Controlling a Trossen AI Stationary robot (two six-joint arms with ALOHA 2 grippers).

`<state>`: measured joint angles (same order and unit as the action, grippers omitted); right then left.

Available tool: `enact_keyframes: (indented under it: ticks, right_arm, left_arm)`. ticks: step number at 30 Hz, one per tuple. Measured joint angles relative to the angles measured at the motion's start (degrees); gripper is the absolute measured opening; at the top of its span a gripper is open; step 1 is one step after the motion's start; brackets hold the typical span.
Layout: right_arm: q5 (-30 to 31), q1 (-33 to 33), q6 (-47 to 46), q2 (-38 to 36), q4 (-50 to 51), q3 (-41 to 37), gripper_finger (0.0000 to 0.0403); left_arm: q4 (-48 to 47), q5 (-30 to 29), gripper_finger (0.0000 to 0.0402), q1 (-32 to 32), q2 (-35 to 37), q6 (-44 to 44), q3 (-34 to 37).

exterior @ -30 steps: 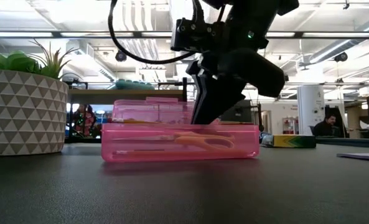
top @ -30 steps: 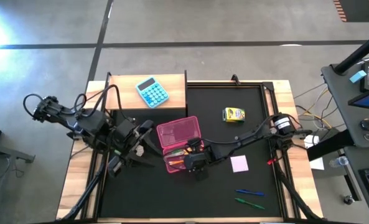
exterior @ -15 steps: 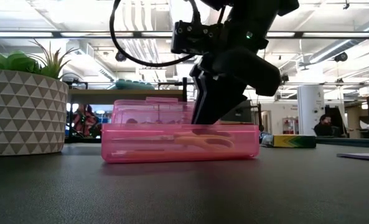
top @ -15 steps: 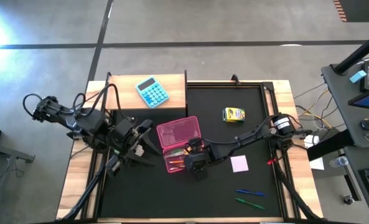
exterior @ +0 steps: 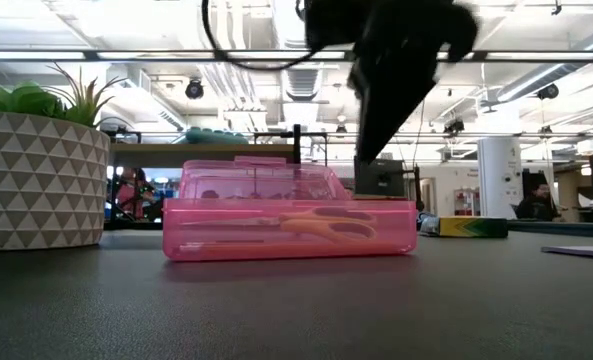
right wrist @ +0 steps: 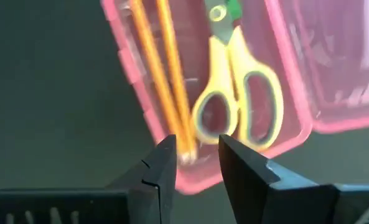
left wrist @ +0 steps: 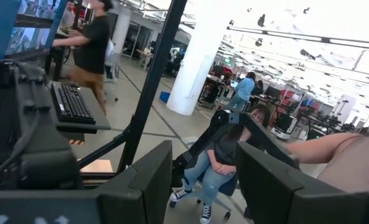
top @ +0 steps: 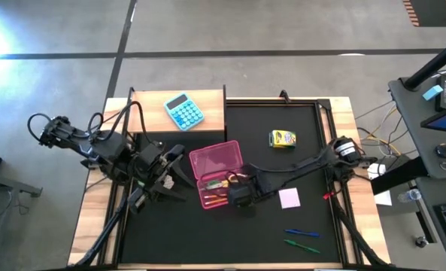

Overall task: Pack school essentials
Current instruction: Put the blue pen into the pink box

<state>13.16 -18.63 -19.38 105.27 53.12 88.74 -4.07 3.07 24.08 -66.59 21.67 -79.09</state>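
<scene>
An open pink pencil box (top: 216, 175) stands on the black mat, its lid folded back toward the far edge. Inside lie yellow-handled scissors (right wrist: 234, 109) and two orange pencils (right wrist: 162, 74), also seen through the wall in the low view as scissors (exterior: 326, 225). My right gripper (right wrist: 196, 162) hovers open above the box's right end and touches nothing. The yellow crayon box (top: 282, 138), white note pad (top: 289, 198), blue pen (top: 301, 232) and green pen (top: 301, 245) lie on the mat. My left gripper (top: 174, 169) waits open, left of the box.
A light-blue calculator (top: 184, 111) sits on the raised wooden block at the far left. A potted plant (exterior: 36, 180) stands at the left of the low view. Bare mat lies between the pink box and the pens. People sit in the room beyond the table.
My right gripper has risen out of the pink box's right end, up and slightly toward the table's right. The scissors and pencils stay in the box as before.
</scene>
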Motion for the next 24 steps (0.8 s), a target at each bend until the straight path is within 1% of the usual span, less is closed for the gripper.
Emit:
enact_keyframes:
  ticks: [2, 5, 7, 10, 16, 19, 20, 24]
  right_arm:
    - [-1.98, -1.65, -3.93, -1.0, 2.38, 0.01, 0.0108]
    - [-7.67, -4.69, -9.57, -1.77, 6.74, -0.09, 0.0105]
    - [-9.54, -7.38, -12.11, -1.85, 8.93, -0.5, 0.0103]
    - [-10.38, -12.03, -15.74, -1.77, 10.84, -1.26, 0.01]
    - [-10.09, -21.95, -22.86, -1.66, 10.58, -2.04, 0.0092]
    - [-7.64, -25.17, -31.79, -1.66, 10.82, -2.63, 0.0093]
    - [-7.67, -25.82, -34.37, -1.66, 11.12, -2.96, 0.0096]
    - [-12.98, -27.14, -42.62, -1.66, 11.3, -5.71, 0.0118]
  left_arm:
    - [0.02, 0.0, 0.0157, 0.0, 0.0, 0.0, 0.0]
    - [0.02, 0.0, 0.0157, 0.0, 0.0, -0.02, 0.0]
    - [0.05, -0.01, 0.0157, 0.0, -0.02, -0.02, 0.0]
    - [0.04, -0.02, 0.0157, 0.01, -0.07, -0.02, 0.0]
    - [0.07, -0.02, 0.0157, 0.0, -0.84, -0.03, 0.0]
    - [0.13, -0.02, 0.0157, 0.02, -1.29, -0.04, 0.0]
    - [0.15, -0.02, 0.0157, 0.02, -1.54, -0.04, 0.0]
    - [0.22, -0.02, 0.0157, 0.0, -2.37, 0.02, 0.0]
